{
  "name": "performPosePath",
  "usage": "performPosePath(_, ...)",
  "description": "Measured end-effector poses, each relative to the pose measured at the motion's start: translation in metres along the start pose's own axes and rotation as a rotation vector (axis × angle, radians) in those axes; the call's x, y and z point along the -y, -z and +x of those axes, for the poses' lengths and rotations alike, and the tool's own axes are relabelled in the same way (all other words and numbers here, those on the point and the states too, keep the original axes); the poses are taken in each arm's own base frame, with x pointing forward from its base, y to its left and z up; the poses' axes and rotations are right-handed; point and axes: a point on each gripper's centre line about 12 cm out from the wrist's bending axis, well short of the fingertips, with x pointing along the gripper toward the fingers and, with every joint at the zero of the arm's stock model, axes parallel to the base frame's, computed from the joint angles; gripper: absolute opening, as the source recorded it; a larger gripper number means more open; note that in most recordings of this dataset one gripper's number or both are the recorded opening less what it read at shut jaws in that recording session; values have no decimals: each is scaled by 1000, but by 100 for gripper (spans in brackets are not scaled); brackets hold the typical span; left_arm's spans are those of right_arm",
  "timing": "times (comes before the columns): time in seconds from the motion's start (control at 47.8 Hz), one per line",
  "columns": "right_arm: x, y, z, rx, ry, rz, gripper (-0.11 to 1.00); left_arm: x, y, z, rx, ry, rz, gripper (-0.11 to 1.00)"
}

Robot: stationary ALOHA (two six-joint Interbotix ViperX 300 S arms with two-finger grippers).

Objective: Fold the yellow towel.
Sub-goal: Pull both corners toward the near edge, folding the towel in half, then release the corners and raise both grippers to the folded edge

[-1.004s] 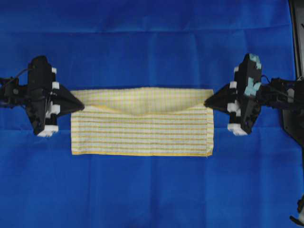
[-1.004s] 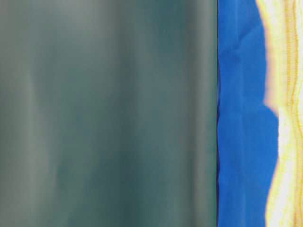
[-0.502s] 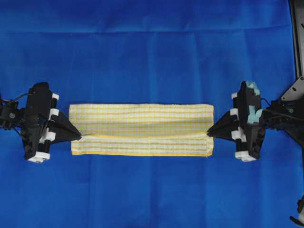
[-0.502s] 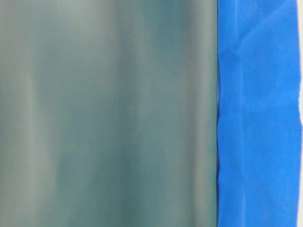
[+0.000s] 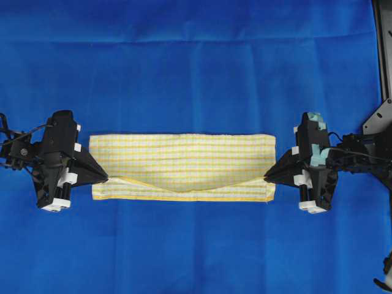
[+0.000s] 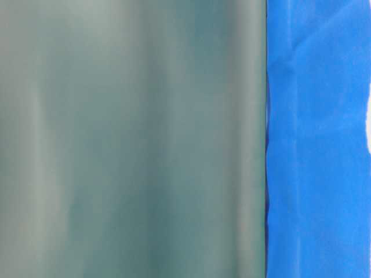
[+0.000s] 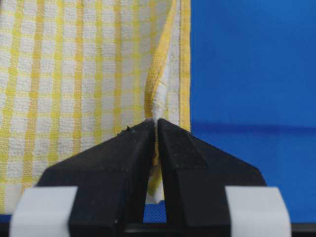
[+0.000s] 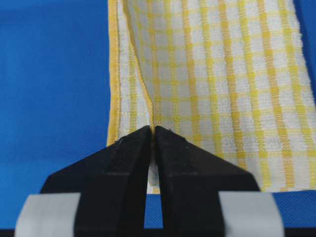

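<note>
1. Folding was nearly finished: the yellow towel [image 5: 182, 158] lay flat in the middle of the blue cloth [image 5: 196, 55], its top layer sagging short of the near hem in the centre.
2. To do it well, I reckoned both corners should come down level onto the near hem, kept taut so the sag flattens.
3. At the towel's left end the left gripper [image 7: 157, 129] had its jaws pressed together on a pinched corner.
4. At the right end the right gripper [image 8: 152, 136] was likewise clamped on its corner.
</note>
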Motion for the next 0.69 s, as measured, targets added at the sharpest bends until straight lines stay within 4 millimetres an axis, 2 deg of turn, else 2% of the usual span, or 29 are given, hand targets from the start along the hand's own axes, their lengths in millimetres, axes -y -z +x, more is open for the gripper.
performPosePath(0.105, -2, -1, 2, -4, -2, -3, 8, -1, -1, 0, 3, -4, -4, 33)
performPosePath(0.167, -4, -2, 3, -3, -6, -5, 24, -1, -1, 0, 3, -4, -4, 54)
performPosePath(0.251, -7, -5, 4, 1, -12, -5, 51, -2, -1, 0, 2, -6, -5, 76)
performPosePath(0.335, -10, -8, 3, 0, -20, -14, 75, -1, -3, -1, 6, -5, 2, 74)
performPosePath(0.397, -11, -10, 1, -2, -28, -19, 84, -2, -7, -3, 12, -9, 1, 70)
performPosePath(0.544, -9, -21, -9, 43, -35, -12, 78, -8, -19, -11, 44, -26, -19, 68)
performPosePath(0.69, 11, -31, -19, 97, 11, 41, 79, -25, -28, -19, 66, -77, -56, 68)
